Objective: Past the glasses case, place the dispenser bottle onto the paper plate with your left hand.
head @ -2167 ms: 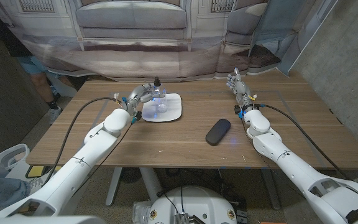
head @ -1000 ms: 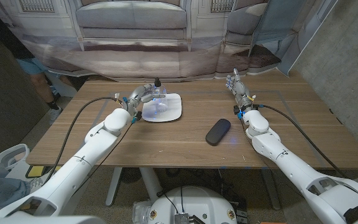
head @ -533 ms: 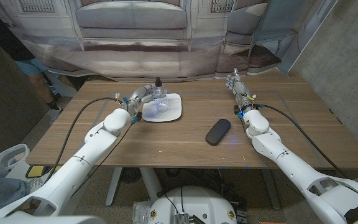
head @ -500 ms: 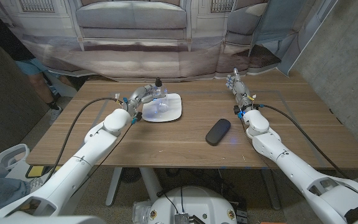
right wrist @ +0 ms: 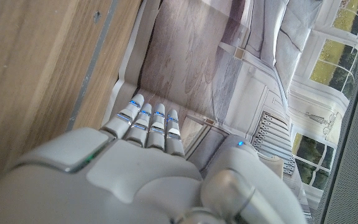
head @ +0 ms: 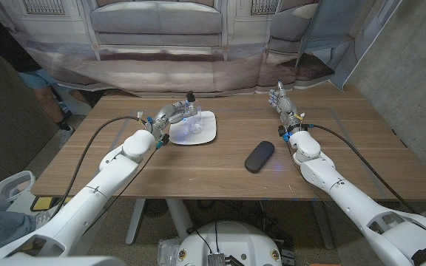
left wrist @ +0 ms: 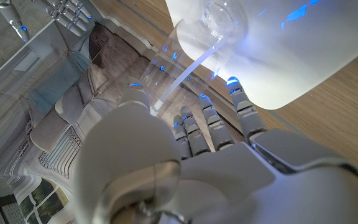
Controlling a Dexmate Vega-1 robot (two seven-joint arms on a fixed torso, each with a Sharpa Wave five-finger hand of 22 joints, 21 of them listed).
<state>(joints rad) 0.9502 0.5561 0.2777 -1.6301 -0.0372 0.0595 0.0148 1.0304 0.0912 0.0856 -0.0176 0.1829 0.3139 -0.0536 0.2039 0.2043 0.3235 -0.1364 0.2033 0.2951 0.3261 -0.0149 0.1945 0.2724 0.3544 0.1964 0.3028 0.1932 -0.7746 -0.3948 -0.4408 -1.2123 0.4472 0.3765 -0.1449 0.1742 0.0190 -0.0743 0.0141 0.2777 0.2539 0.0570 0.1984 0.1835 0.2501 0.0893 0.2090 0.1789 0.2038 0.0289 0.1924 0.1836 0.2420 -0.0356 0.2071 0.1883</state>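
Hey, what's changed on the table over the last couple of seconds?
Very little. The left hand has loosened its hold on the clear dispenser bottle, whose black top has tipped slightly to the robot's right, over the paper plate. The glasses case and the right hand stayed where they were.

The left arm reaches forward over the desk (head: 198, 177), its left hand (head: 170, 114) partly open, fingers (left wrist: 194, 127) extended beside the bottle. The right arm extends forward; the right hand (head: 281, 100) stands upright, fingers (right wrist: 151, 127) straight and together, holding nothing.
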